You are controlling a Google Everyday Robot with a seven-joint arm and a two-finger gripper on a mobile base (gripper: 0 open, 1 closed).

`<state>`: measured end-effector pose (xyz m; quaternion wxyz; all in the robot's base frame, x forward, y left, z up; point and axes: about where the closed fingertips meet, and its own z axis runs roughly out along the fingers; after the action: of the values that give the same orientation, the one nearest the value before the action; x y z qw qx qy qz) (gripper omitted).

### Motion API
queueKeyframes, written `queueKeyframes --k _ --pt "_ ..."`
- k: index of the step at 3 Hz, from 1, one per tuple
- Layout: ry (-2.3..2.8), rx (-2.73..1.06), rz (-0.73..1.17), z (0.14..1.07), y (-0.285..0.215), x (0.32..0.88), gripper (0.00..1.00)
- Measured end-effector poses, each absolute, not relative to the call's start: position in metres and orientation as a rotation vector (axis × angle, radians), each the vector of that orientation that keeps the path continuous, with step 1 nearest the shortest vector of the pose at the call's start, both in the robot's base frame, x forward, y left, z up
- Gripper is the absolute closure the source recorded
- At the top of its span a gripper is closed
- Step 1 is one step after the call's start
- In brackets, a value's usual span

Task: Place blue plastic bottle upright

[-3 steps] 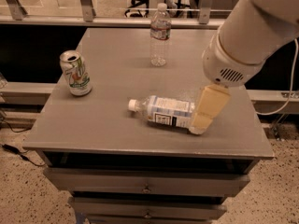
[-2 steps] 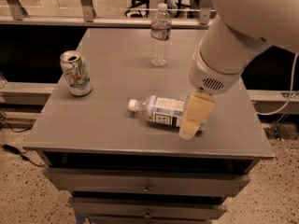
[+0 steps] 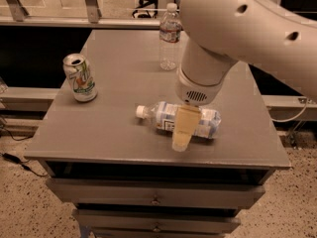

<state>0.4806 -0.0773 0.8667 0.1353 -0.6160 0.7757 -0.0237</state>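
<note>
Camera view: the blue plastic bottle point(image 3: 159, 117) lies on its side on the near half of a grey table point(image 3: 114, 138), right of centre; its white cap points left and its base points right, with the long axis tilted slightly so the base sits a little nearer than the cap; the pale blue-white label wraps most of the body, and a dark text patch shows on it just left of the gripper; the gripper point(image 3: 182, 133), tan in colour, comes down from above and crosses the middle of the bottle, its lower end reaching past the bottle's near side towards the table's near edge; whether it is spread apart, drawn together or clamped on the bottle cannot be told from this angle; above it the white robot arm point(image 3: 233, 29) fills the upper right, its round wrist housing with a small vent grille sitting directly over the bottle; a slimmer clear bottle point(image 3: 170, 36) stands upright on the far half of the table, well apart from the lying one; a green-and-white soda can point(image 3: 80, 78) stands upright near the left edge, its top opened; drawers point(image 3: 156, 200) with small knobs sit under the tabletop; a speckled floor point(image 3: 25, 207) shows at lower left.
</note>
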Motion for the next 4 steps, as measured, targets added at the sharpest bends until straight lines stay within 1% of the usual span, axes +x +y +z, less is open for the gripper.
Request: queueKeyframes --k 2,3,4 --pt "2.276 -1.841 -0.143 0.851 -0.061 0.51 0.0" --pt "2.344 -1.849 -0.151 0.841 -0.062 0.516 0.13" --pt "2.429 -1.84 -0.149 0.837 -0.065 0.518 0.44"
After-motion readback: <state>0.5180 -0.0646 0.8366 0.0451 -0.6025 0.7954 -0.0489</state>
